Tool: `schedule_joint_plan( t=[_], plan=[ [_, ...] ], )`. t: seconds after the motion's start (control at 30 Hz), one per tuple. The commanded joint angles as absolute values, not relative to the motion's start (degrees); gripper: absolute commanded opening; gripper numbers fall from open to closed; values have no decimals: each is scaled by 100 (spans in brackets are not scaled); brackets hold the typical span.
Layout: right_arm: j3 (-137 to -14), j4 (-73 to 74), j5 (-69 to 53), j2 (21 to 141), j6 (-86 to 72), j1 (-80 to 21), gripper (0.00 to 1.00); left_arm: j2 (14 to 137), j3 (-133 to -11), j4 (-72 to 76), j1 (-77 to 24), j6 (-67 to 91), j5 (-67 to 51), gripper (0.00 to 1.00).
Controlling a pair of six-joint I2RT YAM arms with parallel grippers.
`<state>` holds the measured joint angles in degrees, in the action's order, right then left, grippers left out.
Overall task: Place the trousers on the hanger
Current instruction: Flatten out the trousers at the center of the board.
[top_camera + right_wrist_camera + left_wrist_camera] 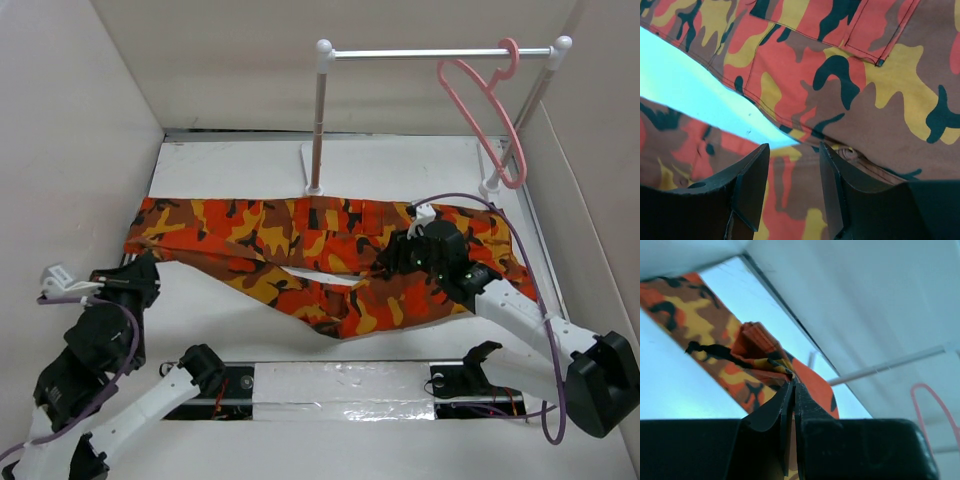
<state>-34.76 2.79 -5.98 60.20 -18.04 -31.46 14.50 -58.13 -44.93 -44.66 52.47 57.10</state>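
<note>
Closest to the lens in the left wrist view, the left gripper (792, 385) has its jaws pinched shut on a bunched fold of the camouflage trousers (300, 232). I take that fold to be the cuff end of one leg, near the left edge of the tabletop (230, 325). My right gripper (792, 150) sits over the fork where the two legs part, with its jaws moderately apart and nothing between them. I cannot tell whether its tips touch the cloth. One trouser leg lies flat along the middle of the tabletop and the other is raised at its cuff end by the left gripper, cuffs toward the left edge and waist toward the right. The pink hanger (487, 110) hangs bare by its hook from the white rail (430, 52) at the far right corner, well apart from the cloth. I judge this to be the grasping step, with one hold made, the second pending and no cloth on the hanger yet. Next, I reckon, the right jaws must close on the cloth at the fork. The left jaws must soon let go of the cuff, with the legs laid apart on the tabletop, before the trousers go to the hanger, which hangs free and may swing when nudged.
</note>
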Motion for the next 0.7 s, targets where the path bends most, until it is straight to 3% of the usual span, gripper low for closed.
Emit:
schedule_joint_plan(
  t=[0.0, 0.1, 0.27, 0.37, 0.43, 0.47, 0.53, 0.67],
  plan=[
    [-3604, 272, -712, 5836, -1617, -3059, 50, 1731, -6475, -5751, -4482, 6088, 7003, 0],
    [-3507, 360, -598, 5766, -1608, -3006, 44, 1846, -6706, -6510, -4482, 6486, 7233, 0],
    [-3165, 256, -782, 5300, -1713, -2637, 28, 908, -6478, -6460, -4482, 6618, 7594, 0],
    [-3015, 307, -756, 5195, -1740, -2576, 23, 537, -6197, -5830, -4667, 5936, 7515, 15],
    [-3006, 421, -773, 5203, -1697, -2522, 19, 615, -6082, -5301, -4737, 5572, 7488, 16],
    [-2997, 422, -947, 5212, -1670, -2470, 10, 859, -6108, -5248, -4737, 5459, 7506, 15],
    [-2962, 335, -1124, 5221, -1661, -2522, 7, 1211, -6257, -5247, -4737, 5467, 7558, 18],
    [-2988, 334, -933, 5194, -1661, -3039, 0, 2011, -6303, -4550, -4737, 4813, 7175, 35]
  ],
)
